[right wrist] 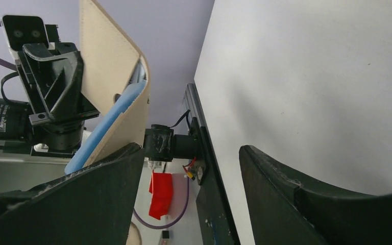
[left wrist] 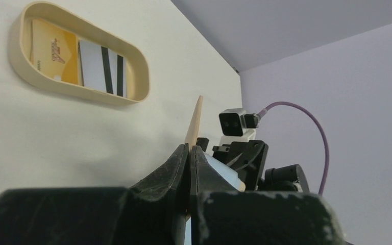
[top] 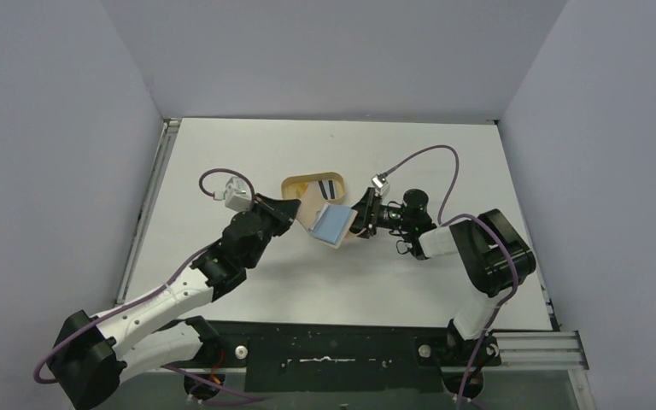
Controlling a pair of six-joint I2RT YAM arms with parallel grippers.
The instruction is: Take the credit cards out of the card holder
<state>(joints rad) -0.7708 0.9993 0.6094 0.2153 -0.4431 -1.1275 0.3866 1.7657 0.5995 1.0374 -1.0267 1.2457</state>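
While pinching the card holder [right wrist: 109,56] by its tan flap [left wrist: 195,120] with the closed left gripper [left wrist: 189,150], held it raised just beside the tray [left wrist: 15,56], two credit cards [left wrist: 56,51] inside that. Had right gripper [top: 363,215] open and empty at the blue lining [top: 335,224]; needed to nip a card edge only, never lining.

The card holder [top: 335,224] in the black left hand [left wrist: 189,151] is tan outside with a light blue lining. Beyond that hand, a cream tray [left wrist: 76,91] holds a yellow-orange credit card [left wrist: 53,51] and a pale grey credit card [left wrist: 93,65] with black stripes. The surface [left wrist: 56,143] is off-white.
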